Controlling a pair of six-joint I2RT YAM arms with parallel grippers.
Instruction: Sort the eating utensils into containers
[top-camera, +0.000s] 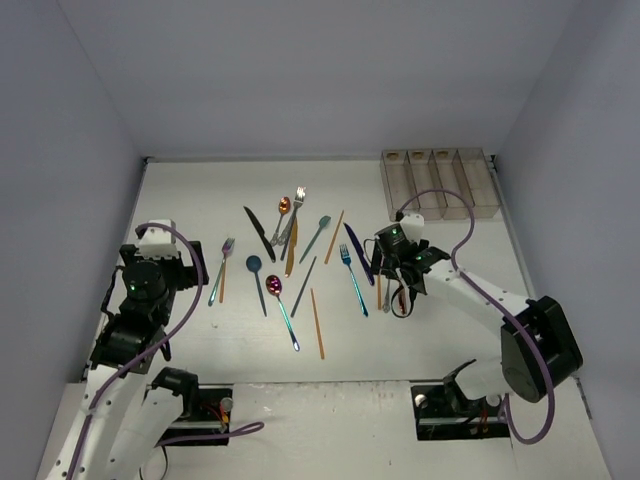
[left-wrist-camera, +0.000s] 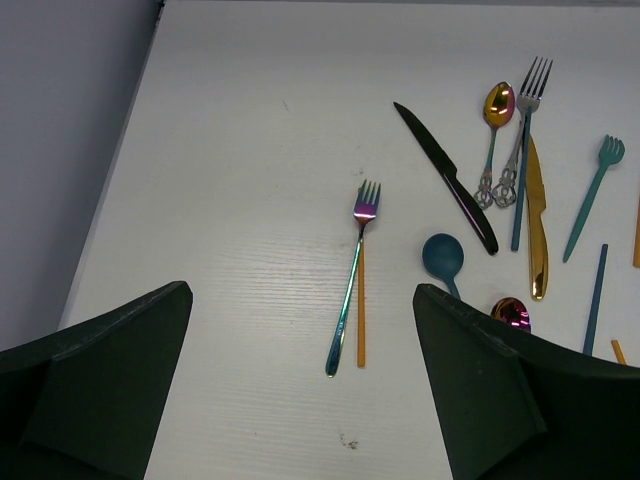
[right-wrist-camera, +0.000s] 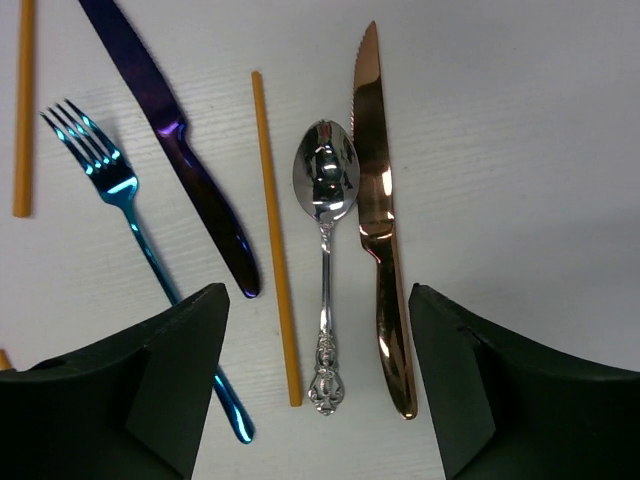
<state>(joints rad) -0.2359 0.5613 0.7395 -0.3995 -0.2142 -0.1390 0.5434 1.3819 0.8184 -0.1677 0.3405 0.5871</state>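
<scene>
Since the ornate silver metal spoon (right-wrist-camera: 325, 250) lies straight down the middle of the gap under your right gripper (right-wrist-camera: 318, 340), I'd judge it is the pick. It's crowded, though. A slim copper metal knife (right-wrist-camera: 380, 220) sits just beside it on one side and a thin orange chopstick (right-wrist-camera: 275, 240) just beside it on the other, both roughly parallel to it. The handles of all three fall inside the span. The fingers stand apart with nothing clamped. As set, closing would likely rake in the neighbours, so centre on the spoon's handle, come down square and squeeze only once the pads clear knife and chopstick. Otherwise nudge the spoon free first. Further out lie a dark purple metal knife (right-wrist-camera: 175, 140) and a shiny blue metal fork (right-wrist-camera: 130, 200), whose handle end runs under the other finger; mind that. The rest of the eating utensils (top-camera: 290, 250) are scattered mid-table on the white table (top-camera: 200, 190). The row of clear plastic containers (top-camera: 440, 185) sits at the far right corner, near this arm. Carry the spoon lengthwise to match a bin. Your left gripper (left-wrist-camera: 302, 295) hovers with fingers wide apart and empty, above an iridescent metal fork (left-wrist-camera: 352, 280) that touches another chopstick.
</scene>
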